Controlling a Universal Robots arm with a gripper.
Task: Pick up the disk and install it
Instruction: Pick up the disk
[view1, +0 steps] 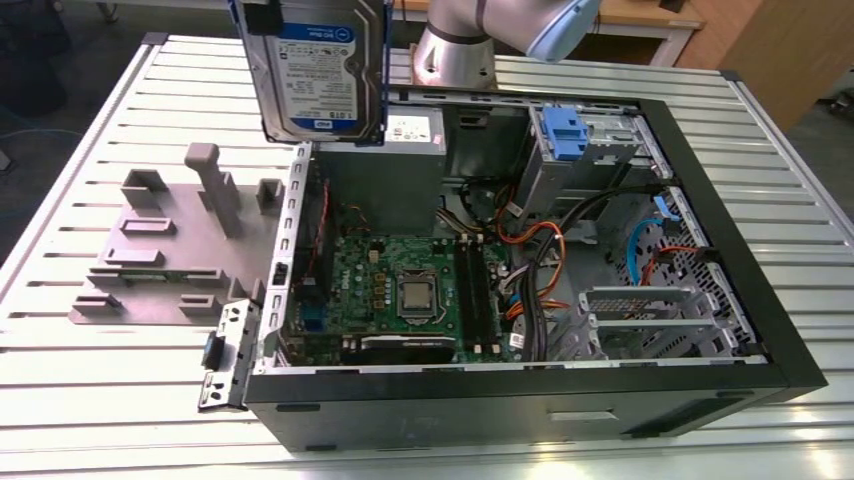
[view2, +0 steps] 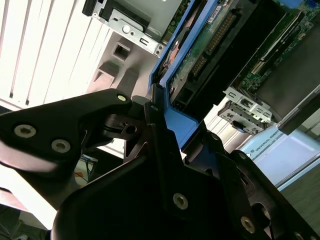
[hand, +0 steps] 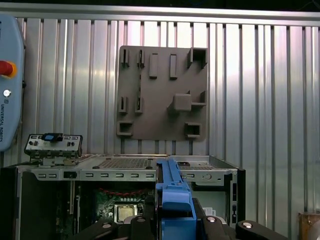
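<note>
Hanging in the air above one corner of the open computer case (view1: 534, 300), on the side toward the grey slotted stand (view1: 174, 240), the disk (view1: 314, 70) stands on edge. The pincer (hand: 172, 222) is pinching it by its blue carrier rail, as seen in both wrist views. The pick-up looks done: the stand, beside the case on the bench (view1: 107, 400), carries no disk. Installing is left, since the disk is above the case and in no bay.
</note>
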